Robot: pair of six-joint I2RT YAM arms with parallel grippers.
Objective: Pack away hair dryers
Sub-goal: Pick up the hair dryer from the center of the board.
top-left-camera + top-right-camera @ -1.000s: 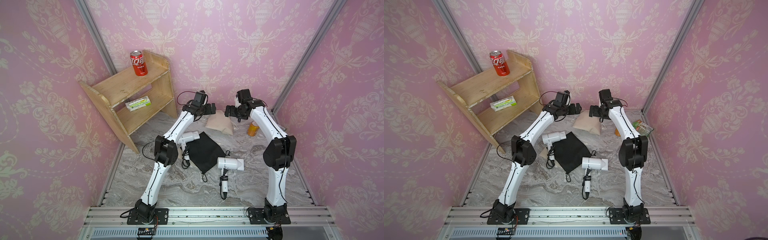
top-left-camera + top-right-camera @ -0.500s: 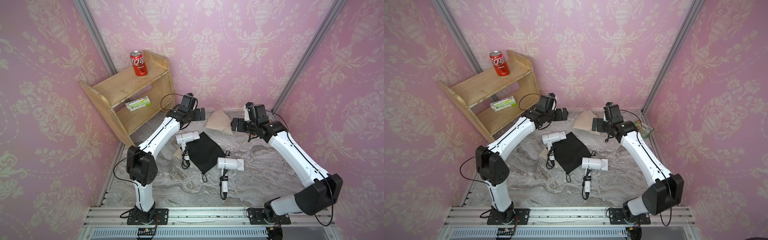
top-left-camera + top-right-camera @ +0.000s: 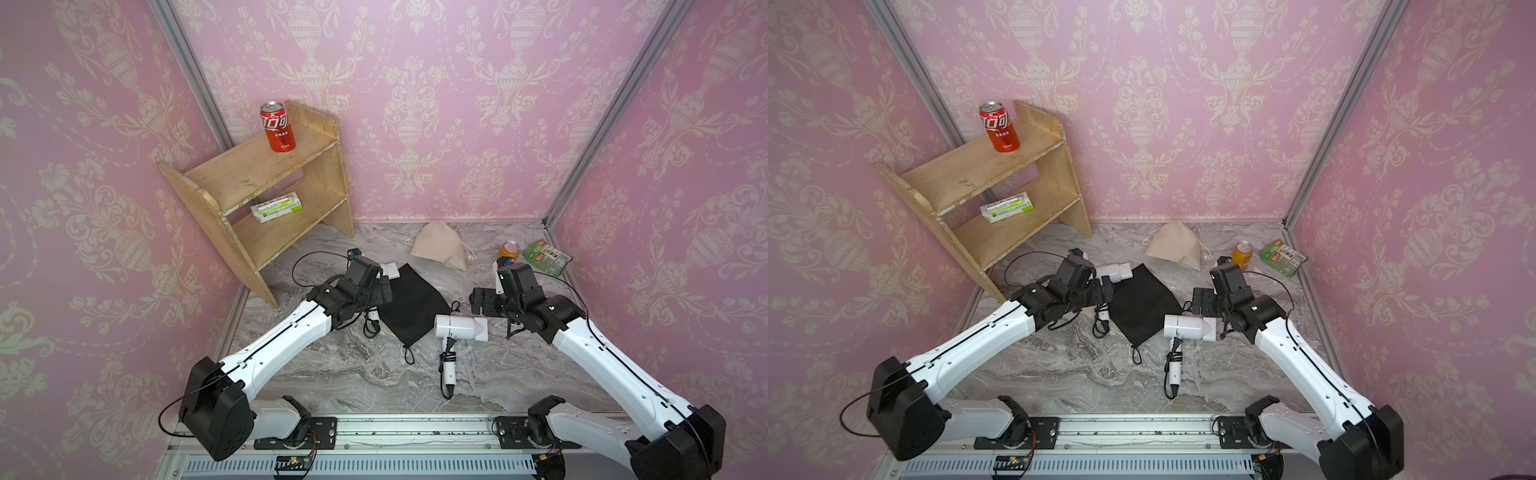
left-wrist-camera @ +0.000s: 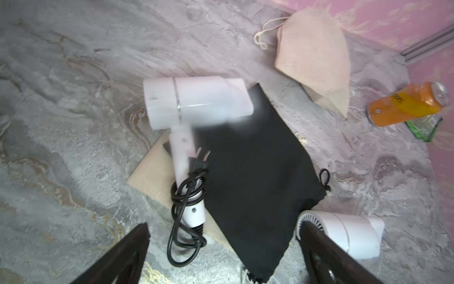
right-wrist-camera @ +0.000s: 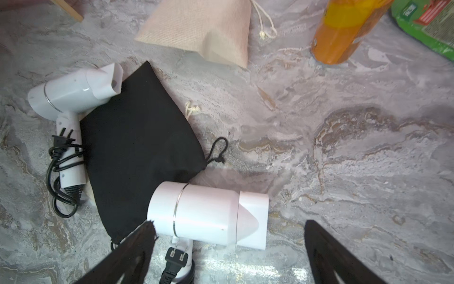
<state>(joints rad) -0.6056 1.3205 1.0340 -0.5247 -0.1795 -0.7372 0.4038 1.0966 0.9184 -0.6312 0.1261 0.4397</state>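
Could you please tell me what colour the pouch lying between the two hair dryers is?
The pouch is plain black, clearest in the right wrist view.

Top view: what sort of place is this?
Probably a staged test booth, not a real room: wallpapered panels joined by metal posts, a marble-patterned tabletop, a mounting rail along its front.

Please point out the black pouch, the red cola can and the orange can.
black pouch [image 3: 413, 305]: in a top view, cloth centre
red cola can [image 3: 277, 126]: in a top view, label
orange can [image 3: 510, 253]: in a top view, side
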